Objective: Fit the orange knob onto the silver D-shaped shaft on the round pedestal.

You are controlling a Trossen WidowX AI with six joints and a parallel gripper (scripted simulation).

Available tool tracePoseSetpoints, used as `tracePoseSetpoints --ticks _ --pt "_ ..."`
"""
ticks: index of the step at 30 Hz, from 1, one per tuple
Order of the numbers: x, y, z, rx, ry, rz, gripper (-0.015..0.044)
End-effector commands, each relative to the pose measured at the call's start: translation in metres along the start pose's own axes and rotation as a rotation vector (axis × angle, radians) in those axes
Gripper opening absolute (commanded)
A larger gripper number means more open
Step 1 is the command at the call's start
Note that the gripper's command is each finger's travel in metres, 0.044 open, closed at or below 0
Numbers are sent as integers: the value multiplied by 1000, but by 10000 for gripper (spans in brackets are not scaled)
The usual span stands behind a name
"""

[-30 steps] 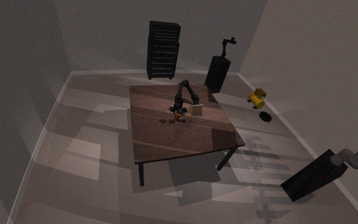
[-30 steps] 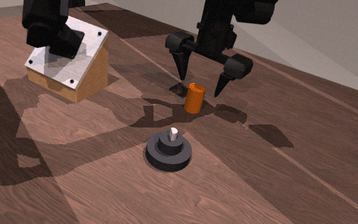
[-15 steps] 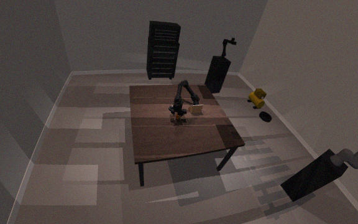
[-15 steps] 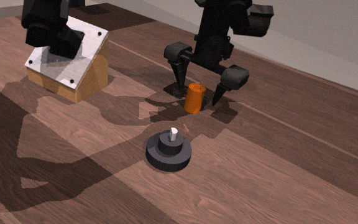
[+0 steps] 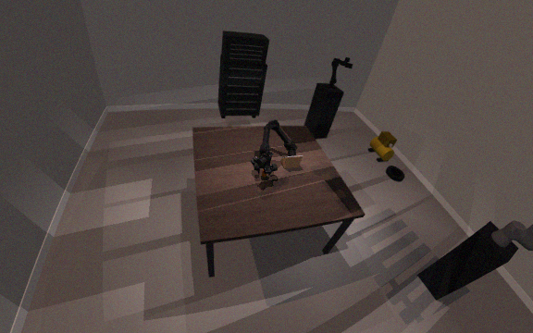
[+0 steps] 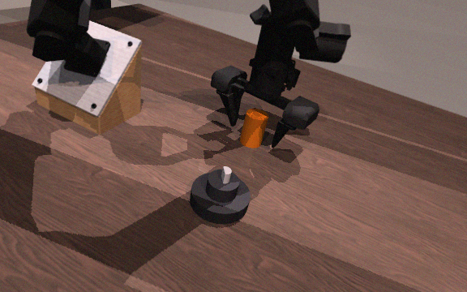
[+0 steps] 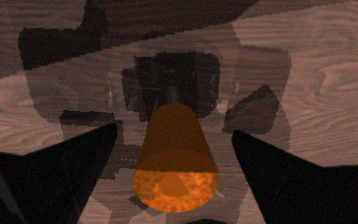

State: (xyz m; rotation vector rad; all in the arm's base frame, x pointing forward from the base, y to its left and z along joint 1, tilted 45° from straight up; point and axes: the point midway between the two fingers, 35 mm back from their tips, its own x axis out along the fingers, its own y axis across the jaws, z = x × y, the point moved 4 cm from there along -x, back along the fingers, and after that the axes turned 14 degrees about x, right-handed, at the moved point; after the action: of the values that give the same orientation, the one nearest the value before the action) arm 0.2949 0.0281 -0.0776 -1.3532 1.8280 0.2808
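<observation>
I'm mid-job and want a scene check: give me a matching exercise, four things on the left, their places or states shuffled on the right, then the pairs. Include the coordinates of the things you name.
1. orange knob (image 6: 254, 129) (image 7: 176, 140)
2. gripper (image 6: 254, 135) (image 7: 176, 132)
3. silver shaft (image 6: 226, 175)
4. metal plate (image 6: 113, 61)

A. sloping, on a wooden block (image 6: 122, 91)
B. open, a finger on either side of the knob
C. standing on the table (image 5: 248, 222) (image 6: 359, 203)
D. bare, atop the round pedestal (image 6: 220, 211)

Pairs: 1-C, 2-B, 3-D, 4-A

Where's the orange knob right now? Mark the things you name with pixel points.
The orange knob (image 5: 264, 175) (image 6: 254, 129) (image 7: 176, 145) stands on the wooden table (image 5: 229, 222) (image 6: 359, 211) (image 7: 330, 90), between the gripper's open fingers; in the exterior view it sits behind the round pedestal (image 6: 220, 203), slightly to its right.
</observation>
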Motion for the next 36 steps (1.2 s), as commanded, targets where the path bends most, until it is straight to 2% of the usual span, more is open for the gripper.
tracePoseSetpoints --ticks 1,9,14,19,36 --pt "5 1 -1 -7 9 0 361" --pt "5 1 -1 -7 9 0 151" --pt "5 1 -1 -7 9 0 118" --pt "-2 0 0 -8 7 0 0" --pt "-52 -5 7 -9 0 2 0"
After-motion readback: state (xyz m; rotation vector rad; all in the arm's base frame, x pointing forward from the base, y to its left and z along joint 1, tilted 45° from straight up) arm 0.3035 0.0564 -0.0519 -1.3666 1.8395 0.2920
